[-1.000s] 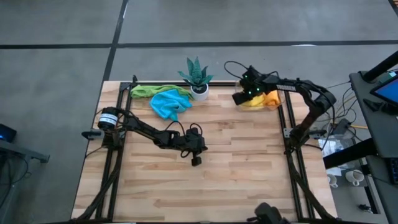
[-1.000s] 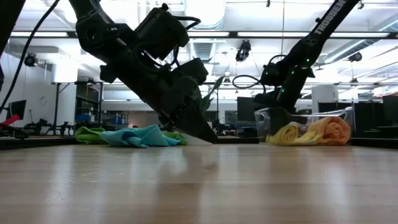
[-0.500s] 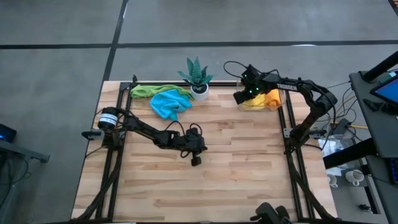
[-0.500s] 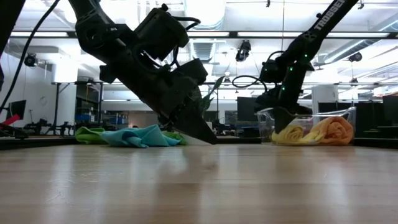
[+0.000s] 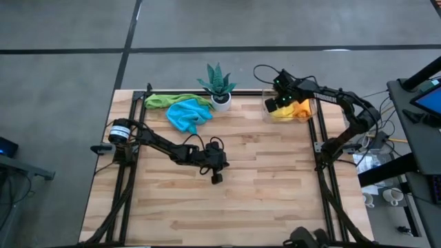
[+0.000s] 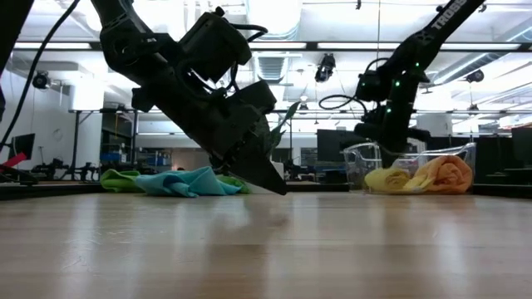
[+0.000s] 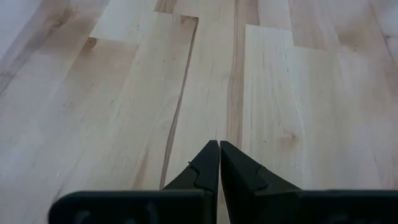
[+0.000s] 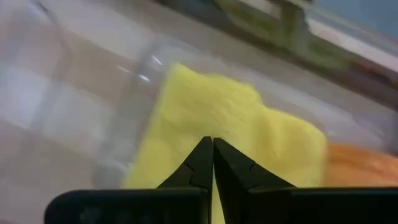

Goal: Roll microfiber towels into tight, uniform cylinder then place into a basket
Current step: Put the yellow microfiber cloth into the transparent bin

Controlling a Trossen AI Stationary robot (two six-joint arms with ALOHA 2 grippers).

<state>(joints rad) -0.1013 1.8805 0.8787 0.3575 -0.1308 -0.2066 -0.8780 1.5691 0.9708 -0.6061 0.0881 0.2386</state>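
The right gripper (image 5: 274, 105), fingers closed and empty, hovered over the basket (image 5: 267, 110) at the tabletop's far right corner, above the yellow towel (image 8: 236, 137), likely tamping it. The left gripper (image 7: 219, 149), closed and empty, waited mid-table.

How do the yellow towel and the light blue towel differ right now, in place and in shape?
The yellow towel lies inside the clear basket beside the orange one; the light blue towel lies on the bare table, near the potted plant. The yellow one looks bundled into a compact roll; the light blue one is a loose, crumpled heap. Neither is held: both grippers are shut on nothing.
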